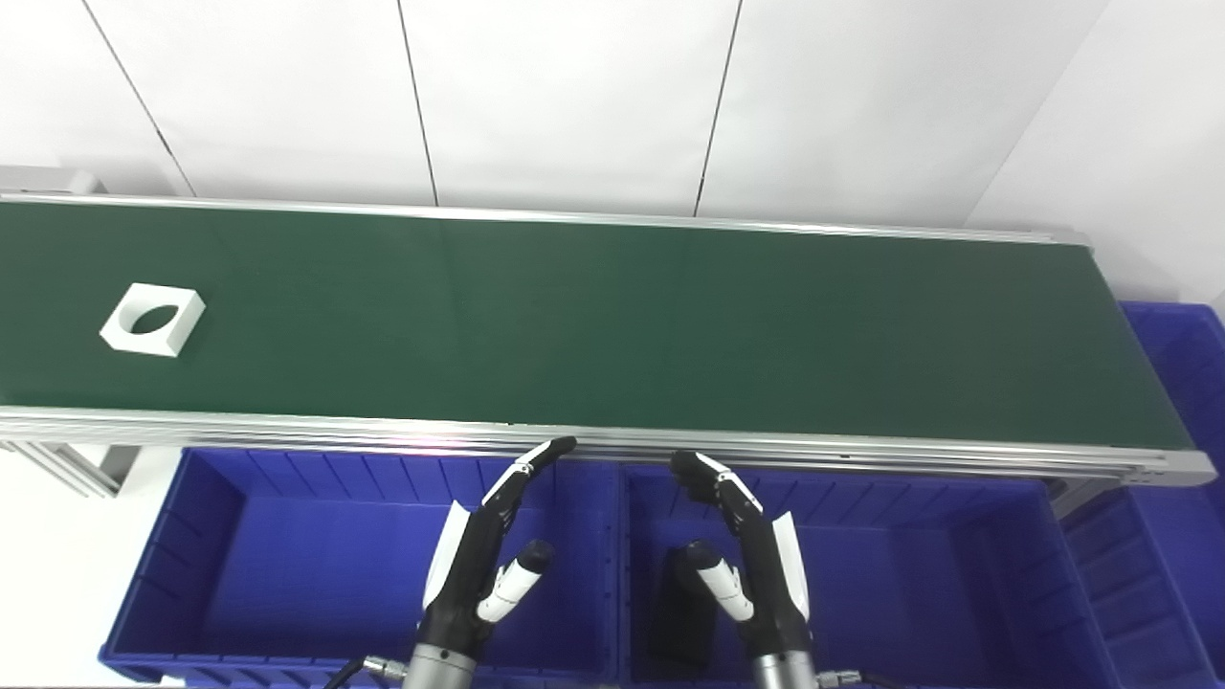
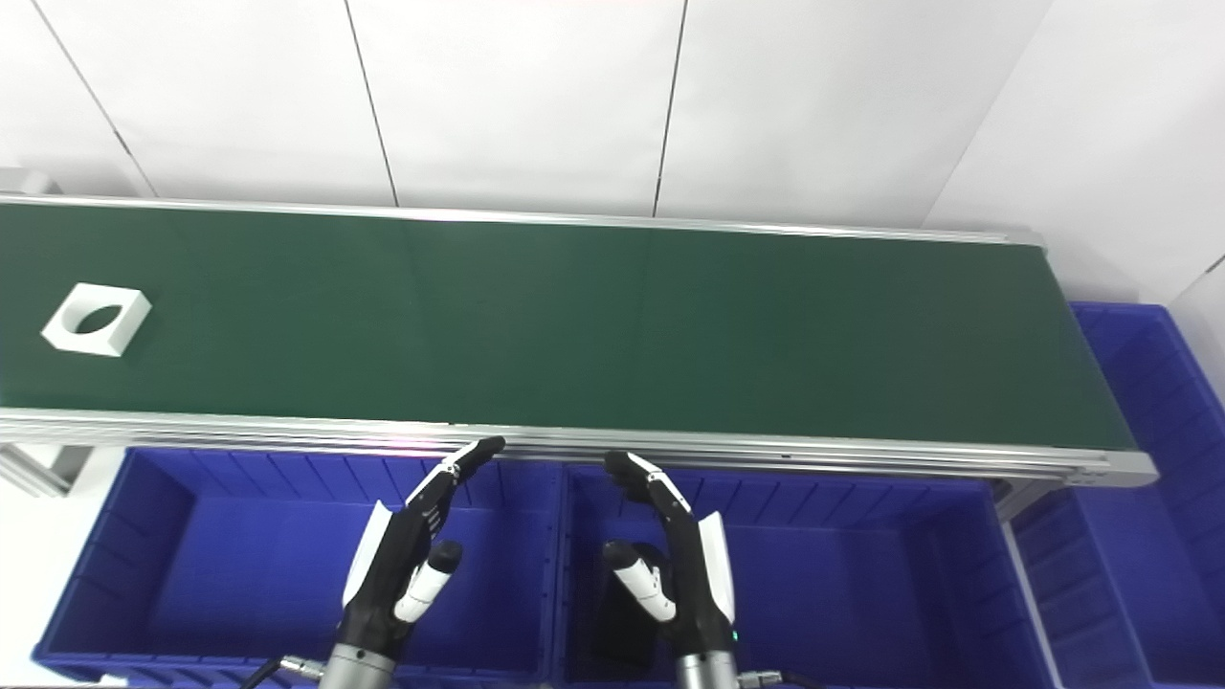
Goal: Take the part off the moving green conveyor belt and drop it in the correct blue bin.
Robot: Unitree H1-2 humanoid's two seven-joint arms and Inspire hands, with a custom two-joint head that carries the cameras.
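A white square part with a round hole (image 1: 153,320) lies on the green conveyor belt (image 1: 612,325) at its far left; it also shows in the right eye view (image 2: 97,319). My left hand (image 1: 483,555) is open and empty, held over the left blue bin (image 1: 239,536) below the belt's near rail. My right hand (image 1: 751,555) is open and empty over the middle blue bin (image 1: 919,565). Both hands are far right of the part. A dark object (image 1: 681,612) lies in the middle bin, partly hidden by my right hand.
A third blue bin (image 1: 1177,498) stands at the belt's right end. The belt's aluminium rail (image 1: 612,440) runs between the hands and the belt. A white wall stands behind the belt.
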